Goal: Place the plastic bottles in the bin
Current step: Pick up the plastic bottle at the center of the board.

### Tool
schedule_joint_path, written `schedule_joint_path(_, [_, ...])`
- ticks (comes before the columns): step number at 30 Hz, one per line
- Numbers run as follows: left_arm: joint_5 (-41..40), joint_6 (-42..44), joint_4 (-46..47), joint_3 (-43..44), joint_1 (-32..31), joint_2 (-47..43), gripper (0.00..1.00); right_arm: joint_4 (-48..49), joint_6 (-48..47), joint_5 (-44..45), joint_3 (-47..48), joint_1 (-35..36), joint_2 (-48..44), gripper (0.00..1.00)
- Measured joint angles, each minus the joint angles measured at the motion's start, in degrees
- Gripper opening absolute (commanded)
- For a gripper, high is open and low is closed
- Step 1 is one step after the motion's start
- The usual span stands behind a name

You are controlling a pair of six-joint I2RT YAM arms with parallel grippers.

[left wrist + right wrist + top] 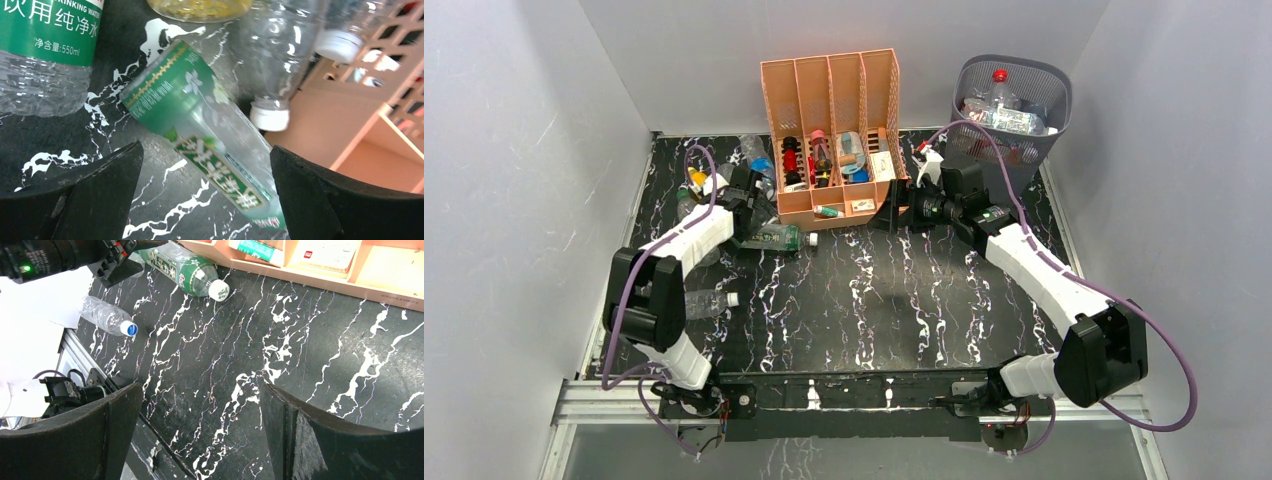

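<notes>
A green-labelled plastic bottle (pixel 210 135) lies on the black marble table (pixel 874 290), slanting between the wide-apart jaws of my left gripper (pixel 206 190), which stands open and does not touch it. From above, that bottle (pixel 776 238) lies just in front of the organizer, with the left gripper (pixel 757 228) over it. Around it lie a clear bottle with a green label (pixel 45 50), a yellow bottle (pixel 200 5) and a clear white-capped bottle (pixel 272 65). Another clear bottle (pixel 709 303) lies near the left arm. My right gripper (pixel 200 425) hangs open above bare table. The mesh bin (pixel 1009 110) holds several bottles.
The peach organizer (pixel 834 135) stands at the back centre between the two grippers, with small items in its slots. More bottles (pixel 694 180) lie at the back left by the wall. White walls close in the table on three sides.
</notes>
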Motion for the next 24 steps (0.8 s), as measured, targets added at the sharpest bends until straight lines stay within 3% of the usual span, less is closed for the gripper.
schedule_joint_path(11, [0.6, -5.3, 0.2, 0.0, 1.6, 6.6, 0.97, 0.8, 0.0, -0.2, -0.7, 0.3, 0.3, 0.98])
schedule_joint_path(21, [5.5, -4.5, 4.3, -8.7, 1.6, 0.0, 0.46, 1.1, 0.0, -0.6, -1.0, 1.4, 0.3, 0.98])
schedule_joint_path(24, [8.0, -2.9, 6.1, -13.6, 1.2, -4.8, 0.4, 1.6, 0.1, -0.6, -1.5, 2.0, 0.3, 0.98])
